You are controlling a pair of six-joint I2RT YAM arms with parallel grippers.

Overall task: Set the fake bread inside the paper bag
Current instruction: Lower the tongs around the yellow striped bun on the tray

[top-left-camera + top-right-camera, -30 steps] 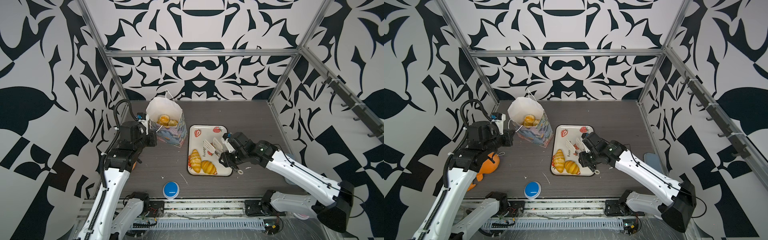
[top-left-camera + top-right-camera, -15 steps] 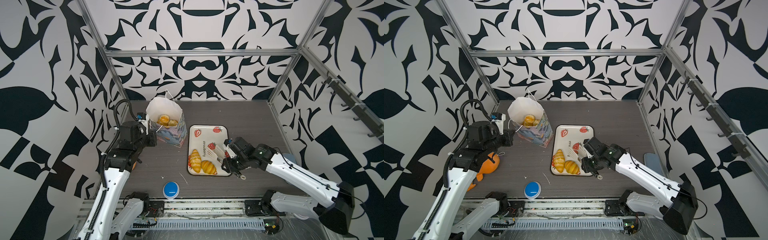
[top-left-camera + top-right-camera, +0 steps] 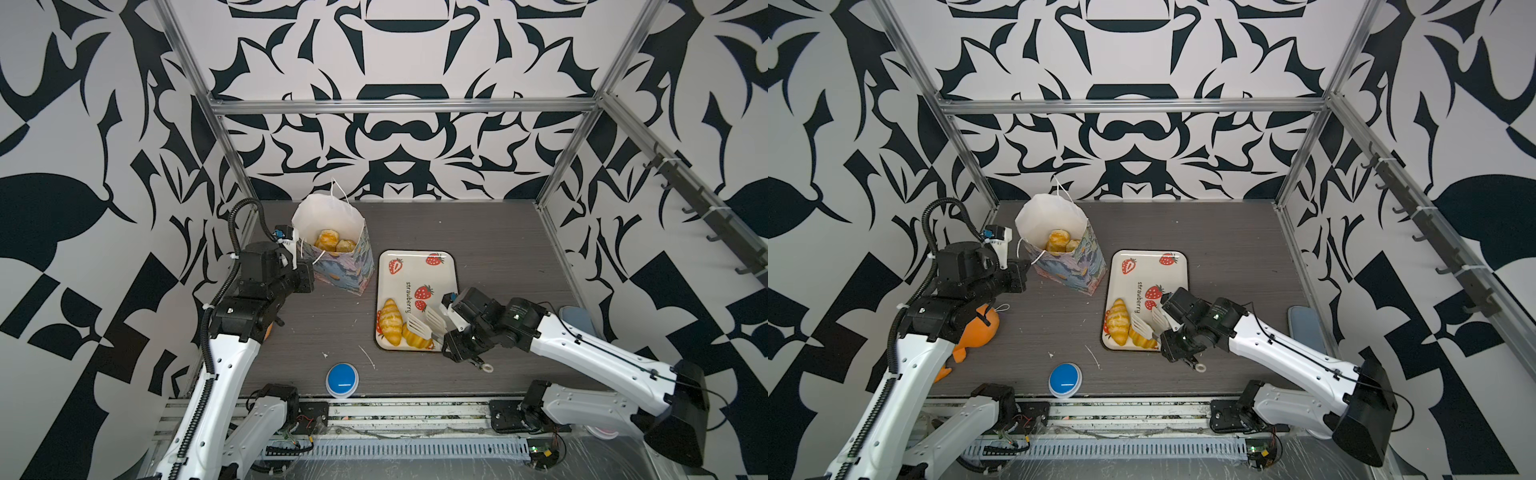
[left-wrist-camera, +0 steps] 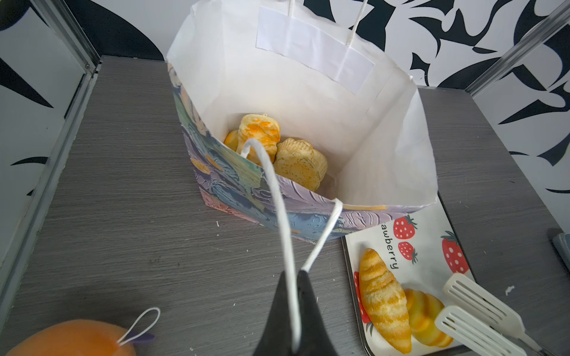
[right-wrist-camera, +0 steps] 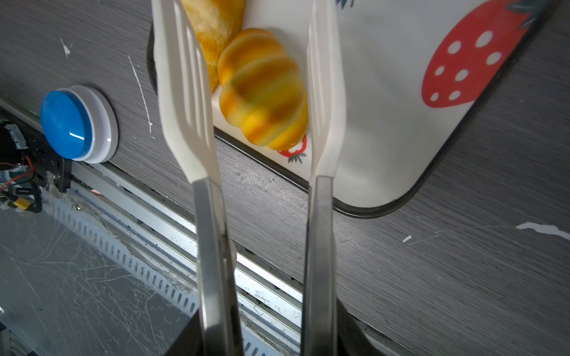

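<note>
In both top views the paper bag (image 3: 347, 272) stands upright and open just beside the far left corner of the tray (image 3: 415, 259). Some of the fake bread (image 3: 329, 241) lies at its bottom. Two more pieces, a long croissant (image 3: 390, 322) and a small croissant (image 3: 417, 340), lie touching in the tray's near left corner. At the tray's near right corner, the right gripper (image 3: 446, 338) is clamped on the handles of white tongs (image 3: 424, 322), whose blades reach over the small croissant. The left gripper (image 3: 1022, 276) sits on the side of the bag away from the tray. An orange plush toy (image 3: 980, 328) and a blue button (image 3: 1065, 379) lie left of the tray, apart from it.

In the left wrist view, the left gripper's black fingers (image 4: 279, 308) are pressed together on the bag's cord handle (image 4: 279, 197), which is drawn out from the rim. The bag's mouth gapes wide just beside the tray.

In the right wrist view, the tongs' blades stand apart over the tray's near edge, one on either side of the small croissant. A gap shows at one blade; whether the other touches the croissant cannot be told.
</note>
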